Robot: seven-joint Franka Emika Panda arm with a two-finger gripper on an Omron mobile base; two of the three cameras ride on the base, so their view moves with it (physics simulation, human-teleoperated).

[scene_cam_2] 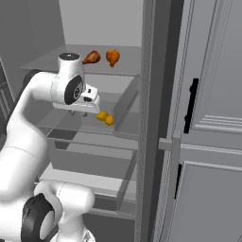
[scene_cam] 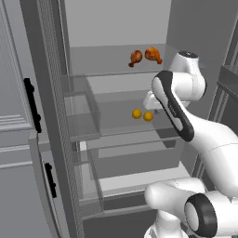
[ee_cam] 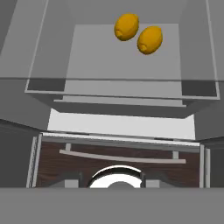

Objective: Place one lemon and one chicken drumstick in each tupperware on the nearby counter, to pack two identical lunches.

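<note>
Open fridge, two lemons (ee_cam: pixel 138 33) side by side on middle shelf (scene_cam: pixel 121 125), two drumsticks (scene_cam: pixel 145 56) above, gripper (scene_cam_2: pixel 79 112) near lemons, jaw state unclear

Open air lies above the middle fridge shelf (scene_cam: pixel 116 118) in front of the two lemons (ee_cam: pixel 138 34) (nearly touching, side by side), bounded overhead by the upper shelf (scene_cam: pixel 102 60) carrying two drumsticks (scene_cam: pixel 145 56) and leftward by the door bins (scene_cam: pixel 86 111).

No text, label, brand, number or sign can be read anywhere in these views.
</note>
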